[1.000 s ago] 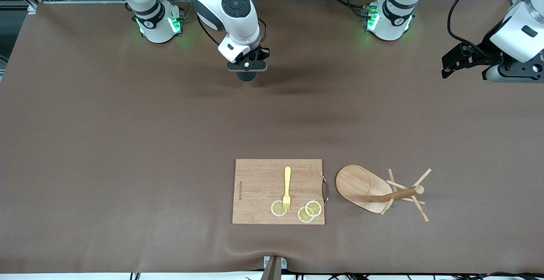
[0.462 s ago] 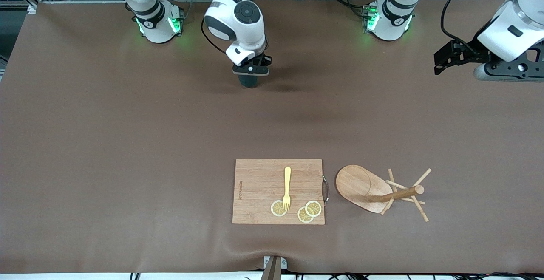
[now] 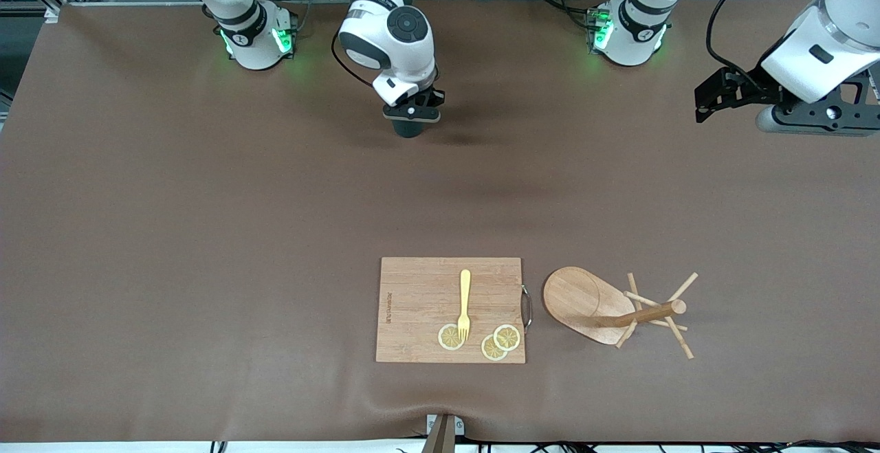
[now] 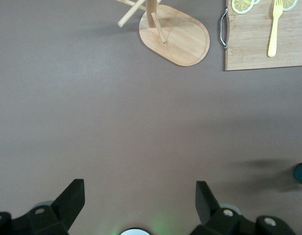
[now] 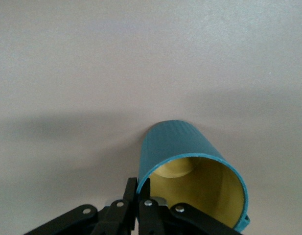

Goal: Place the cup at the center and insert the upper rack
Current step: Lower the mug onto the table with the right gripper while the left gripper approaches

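The upper rack [image 3: 614,310] is down on its side near the front camera's edge of the table, just beside the cutting board [image 3: 419,302] on the left arm's end, its oval base tipped up and its post running along the table toward the left arm's end, pegs splayed out around the tip. The cup [image 3: 410,127] is up by the robots' bases, roughly mid-table between them, mouth up, pinched at the rim by the right gripper [image 3: 411,112]. From the front view only a dark sliver of it peeks out under the black fingers, and whether it sits on the brown table [image 3: 206,233] or just above it cannot be told. The right wrist view fills that in: the ribbed teal wall of the cup [image 5: 182,147], the yellowish inside with nothing in it, and the right gripper [image 5: 141,193] closed tight with one finger inside the rim and one outside. The left gripper [image 3: 711,95] hangs in the air over the left arm's end of the table, and the left wrist view shows its fingers [image 4: 70,200] spread wide with nothing between them. On the cutting board lie a yellow fork [image 3: 465,304], handle pointing toward the robots, and three lemon slices [image 3: 507,337]; the fork's tines rest on one slice.
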`<state>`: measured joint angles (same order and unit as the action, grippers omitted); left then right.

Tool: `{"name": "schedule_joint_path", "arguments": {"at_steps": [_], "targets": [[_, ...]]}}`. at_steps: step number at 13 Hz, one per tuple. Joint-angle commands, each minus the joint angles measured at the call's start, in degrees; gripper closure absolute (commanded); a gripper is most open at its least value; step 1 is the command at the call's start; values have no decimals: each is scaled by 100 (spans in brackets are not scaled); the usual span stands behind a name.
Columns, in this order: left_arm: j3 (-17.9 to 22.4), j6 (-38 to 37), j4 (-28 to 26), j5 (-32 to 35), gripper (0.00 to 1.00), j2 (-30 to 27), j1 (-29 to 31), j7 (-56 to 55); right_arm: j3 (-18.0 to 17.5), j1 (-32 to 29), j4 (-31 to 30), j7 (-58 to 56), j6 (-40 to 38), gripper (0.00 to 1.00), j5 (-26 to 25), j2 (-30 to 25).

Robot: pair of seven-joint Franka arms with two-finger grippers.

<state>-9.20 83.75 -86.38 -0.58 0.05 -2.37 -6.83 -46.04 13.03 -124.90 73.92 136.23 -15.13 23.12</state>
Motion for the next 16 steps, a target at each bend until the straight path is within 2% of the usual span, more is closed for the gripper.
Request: {"name": "schedule_joint_path", "arguments": {"at_steps": [1, 2, 4, 5, 6, 11, 14, 16], "targets": [[-20, 37, 25, 23, 0, -13, -114, -38, -2, 42, 133, 246, 36, 100, -244, 105], [-29, 37, 33, 23, 0, -13, -114, -38, -2, 42, 159, 246, 36, 94, -279, 149], [-29, 37, 33, 23, 0, -13, -123, -38, 24, 42, 212, 246, 36, 70, -315, 237], [-29, 37, 59, 14, 0, -13, -123, -38, 24, 42, 230, 246, 36, 32, -315, 254], [-29, 37, 60, 14, 0, -13, -114, -38, 42, 50, 238, 255, 36, 0, -315, 255], [-248, 37, 51, 14, 0, -5, -167, -554, 25, -28, 422, 413, -78, 0, -297, 211], [-275, 37, 60, 5, 0, 4, -263, -872, 16, -204, 922, 343, -674, 0, -288, 202], [-266, 37, 60, -30, 0, 4, -430, -1179, 24, -441, 1143, 107, -720, 0, -288, 176]]}}
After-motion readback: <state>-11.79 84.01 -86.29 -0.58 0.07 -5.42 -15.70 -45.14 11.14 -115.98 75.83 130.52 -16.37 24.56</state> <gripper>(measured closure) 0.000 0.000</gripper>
